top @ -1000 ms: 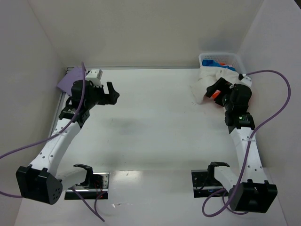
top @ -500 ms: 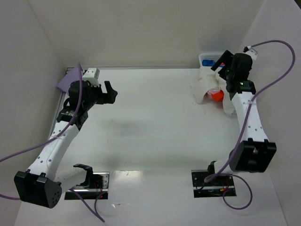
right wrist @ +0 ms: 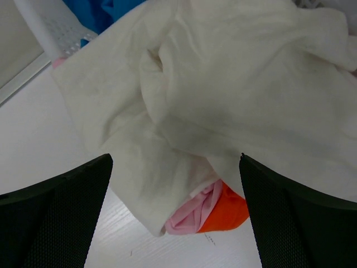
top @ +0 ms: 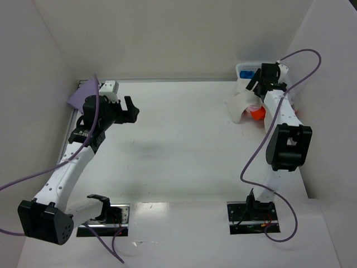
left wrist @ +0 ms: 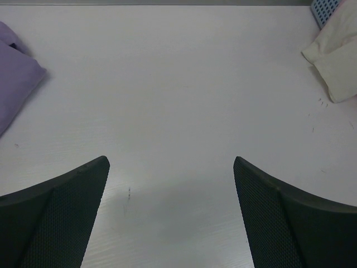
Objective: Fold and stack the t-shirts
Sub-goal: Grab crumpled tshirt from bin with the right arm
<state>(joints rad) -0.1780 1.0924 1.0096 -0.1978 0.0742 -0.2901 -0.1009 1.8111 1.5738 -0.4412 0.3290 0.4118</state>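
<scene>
A crumpled off-white t-shirt (top: 241,103) (right wrist: 234,78) lies in a heap at the far right, spilling out of the basket. A pale pink t-shirt (right wrist: 198,215) and an orange-red t-shirt (top: 257,114) (right wrist: 231,212) peek out from under it. Some blue t-shirt (right wrist: 106,11) shows inside the basket. My right gripper (top: 255,82) (right wrist: 175,159) hangs open just above this heap, holding nothing. A lavender t-shirt (top: 83,92) (left wrist: 14,72) lies in the far left corner. To its right, my left gripper (top: 131,109) (left wrist: 170,162) is open over bare table.
The white mesh basket (top: 245,68) (right wrist: 58,30) stands in the far right corner against the walls. White walls close the table in at the back and on both sides. Purple cables loop off both arms. The off-white heap (left wrist: 334,61) also shows in the left wrist view.
My right arm has stretched out toward the back right, carrying its open gripper to the basket end of the heap. The left arm has hardly moved.
</scene>
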